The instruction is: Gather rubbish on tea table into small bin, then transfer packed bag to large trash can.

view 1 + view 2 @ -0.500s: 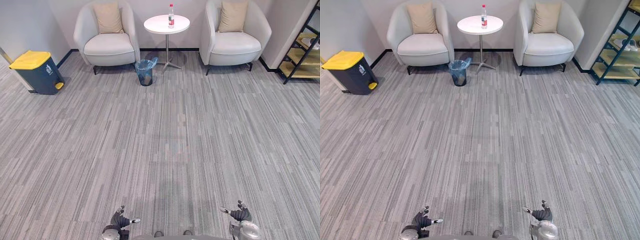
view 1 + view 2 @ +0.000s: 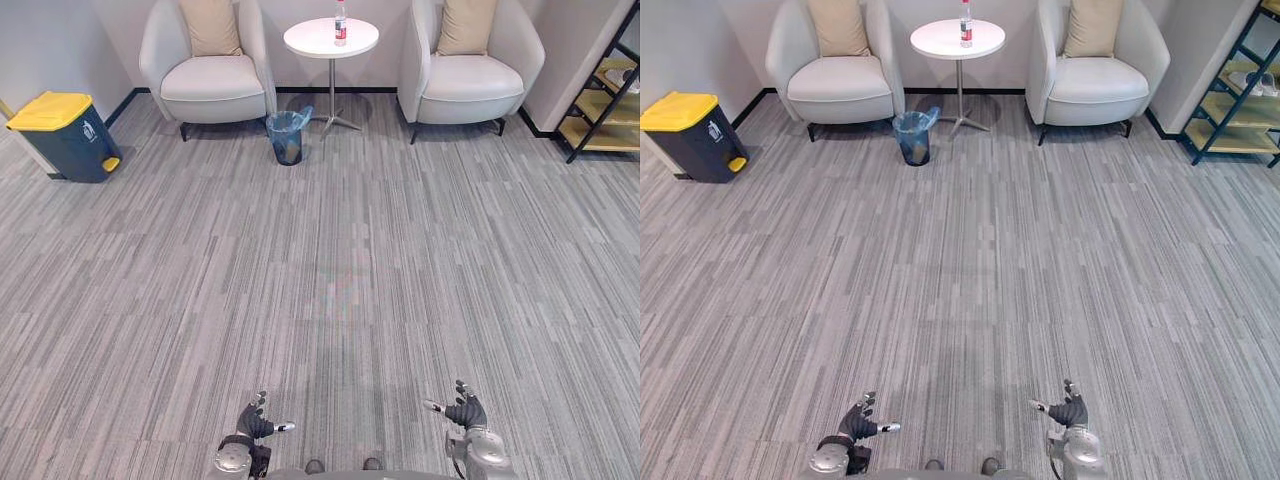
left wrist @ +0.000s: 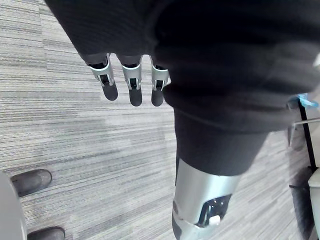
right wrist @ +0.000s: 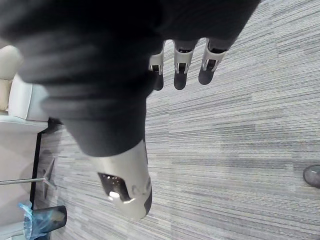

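The bottle [image 2: 340,22] stands upright on the table [image 2: 312,42] between two armchairs [image 2: 210,78], far from the robot; the bin [image 2: 288,138] sits just beside the table's foot, the trash can [image 2: 60,140] well off to the left. The left hand [image 2: 256,424] and right hand [image 2: 465,413] hang low — fingers straight, holding nothing. The bottle looks light, stiff and likely slick — best gripped round its middle. The eye views show it; the right wrist view brings the fingers [image 4: 181,70] close.
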Controlling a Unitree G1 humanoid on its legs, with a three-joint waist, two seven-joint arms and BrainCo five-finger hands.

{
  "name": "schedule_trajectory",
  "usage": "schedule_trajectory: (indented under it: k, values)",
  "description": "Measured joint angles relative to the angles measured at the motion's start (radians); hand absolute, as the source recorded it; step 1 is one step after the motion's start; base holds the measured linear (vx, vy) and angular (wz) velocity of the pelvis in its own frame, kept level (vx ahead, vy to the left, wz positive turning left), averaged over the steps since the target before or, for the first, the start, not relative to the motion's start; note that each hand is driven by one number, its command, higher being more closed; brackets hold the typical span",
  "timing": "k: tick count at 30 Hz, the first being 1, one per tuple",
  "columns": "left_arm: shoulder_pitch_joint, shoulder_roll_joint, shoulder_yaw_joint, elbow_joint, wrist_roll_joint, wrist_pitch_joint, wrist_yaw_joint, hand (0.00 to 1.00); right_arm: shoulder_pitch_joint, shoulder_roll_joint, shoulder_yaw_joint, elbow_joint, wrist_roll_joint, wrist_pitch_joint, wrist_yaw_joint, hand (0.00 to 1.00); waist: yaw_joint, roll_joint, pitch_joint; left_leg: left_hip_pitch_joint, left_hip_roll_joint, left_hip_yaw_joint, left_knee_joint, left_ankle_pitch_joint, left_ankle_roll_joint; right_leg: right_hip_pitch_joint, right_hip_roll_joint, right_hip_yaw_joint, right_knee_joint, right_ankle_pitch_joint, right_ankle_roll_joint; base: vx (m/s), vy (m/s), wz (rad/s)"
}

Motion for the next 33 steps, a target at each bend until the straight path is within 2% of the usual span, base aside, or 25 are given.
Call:
schedule_trajectory:
  k: [8, 14, 17, 19, 21, 23, 25, 26, 28, 31, 32, 33]
  values:
    - [0.027, 0.000, 0.000, -0.013, -0.001, 0.000, 0.001, 0.00, 0.018, 0.000, 0.028, -0.001, 0.000, 0.001, -0.001, 0.00, 0.001, 0.000, -0.008, -0.018, 0.002, 0.013, 0.017, -0.015, 0.012, -0.020, 0.001, 0.012, -0.001, 0.000, 0.000, -0.03, -0.009, -0.04]
    - [0.042, 0.003, 0.013, -0.051, -0.014, 0.001, 0.002, 0.00, 0.012, -0.002, 0.016, -0.037, 0.001, 0.002, -0.003, 0.00, 0.002, 0.007, -0.009, -0.098, 0.012, 0.062, 0.115, -0.079, 0.025, -0.072, 0.003, 0.060, 0.014, 0.000, 0.006, 0.04, 0.014, -0.26]
    - [0.043, 0.006, 0.023, -0.070, -0.020, 0.000, 0.006, 0.00, -0.011, -0.010, 0.011, -0.037, 0.001, 0.002, -0.005, 0.00, 0.004, 0.017, -0.004, -0.126, 0.018, 0.088, 0.166, -0.114, 0.030, -0.109, 0.003, 0.080, 0.062, -0.019, 0.031, 0.07, 0.041, -0.26]
    - [0.042, 0.005, 0.024, -0.092, -0.037, -0.001, 0.006, 0.00, -0.021, -0.018, 0.010, -0.038, 0.001, 0.002, -0.007, 0.00, 0.005, 0.029, 0.005, -0.133, 0.021, 0.102, 0.193, -0.135, 0.033, -0.144, 0.002, 0.083, 0.137, -0.051, 0.049, 0.06, 0.072, -0.23]
    - [0.042, 0.007, 0.044, -0.110, -0.038, -0.002, 0.007, 0.00, -0.025, -0.020, 0.010, -0.038, 0.001, 0.002, -0.011, 0.00, 0.004, 0.032, 0.010, -0.129, 0.011, 0.105, 0.221, -0.163, 0.047, -0.225, -0.016, 0.074, 0.342, -0.137, 0.078, 0.05, 0.088, -0.01]
    - [0.040, 0.018, 0.052, -0.113, -0.046, -0.002, 0.008, 0.00, -0.023, -0.019, 0.011, -0.038, 0.001, 0.002, -0.012, 0.00, 0.004, 0.030, 0.021, -0.111, 0.001, 0.103, 0.225, -0.178, 0.059, -0.308, -0.036, 0.047, 0.545, -0.166, 0.106, 0.06, 0.079, 0.07]
    - [0.034, 0.041, 0.053, -0.115, -0.054, -0.001, 0.011, 0.00, -0.021, -0.015, 0.011, -0.038, 0.001, 0.003, -0.018, 0.00, 0.002, 0.015, 0.052, -0.065, -0.016, 0.088, 0.221, -0.202, 0.075, -0.392, -0.082, -0.008, 0.766, -0.198, 0.105, 0.09, 0.052, 0.14]
    - [0.036, 0.045, 0.054, -0.115, -0.058, -0.001, 0.013, 0.00, -0.019, -0.015, 0.012, -0.038, 0.000, 0.003, -0.020, 0.00, 0.003, 0.014, 0.058, -0.054, -0.018, 0.083, 0.222, -0.213, 0.077, -0.404, -0.093, -0.027, 0.791, -0.208, 0.100, 0.13, 0.017, 0.20]
    - [0.037, 0.049, 0.064, -0.116, -0.059, 0.001, 0.028, 0.00, -0.020, -0.017, 0.012, -0.038, 0.000, 0.003, -0.022, 0.00, -0.001, 0.012, 0.067, -0.019, -0.016, 0.062, 0.212, -0.230, 0.070, -0.455, -0.125, -0.113, 0.757, -0.233, 0.091, 0.19, -0.006, 0.25]
    - [0.010, 0.046, 0.067, -0.121, -0.079, 0.000, 0.029, 0.00, -0.031, -0.026, 0.013, -0.038, 0.001, 0.003, -0.022, 0.00, -0.010, 0.031, 0.084, 0.012, 0.025, 0.032, 0.195, -0.243, 0.043, -0.513, -0.111, -0.189, 0.601, -0.205, 0.062, 0.35, -0.071, 0.35]
    - [0.005, 0.045, 0.073, -0.125, -0.081, 0.000, 0.029, 0.00, -0.035, -0.029, 0.013, -0.038, 0.001, 0.003, -0.022, 0.00, -0.016, 0.032, 0.092, 0.027, 0.038, 0.019, 0.187, -0.248, 0.026, -0.525, -0.095, -0.195, 0.536, -0.166, 0.046, 0.33, -0.109, 0.44]
    - [0.004, 0.047, 0.079, -0.129, -0.085, -0.001, 0.030, 0.00, -0.031, -0.030, 0.014, -0.038, 0.001, 0.003, -0.023, 0.00, -0.025, 0.021, 0.089, 0.045, 0.043, -0.002, 0.188, -0.262, -0.004, -0.521, -0.089, -0.187, 0.449, -0.081, 0.018, 0.58, -0.210, 0.54]
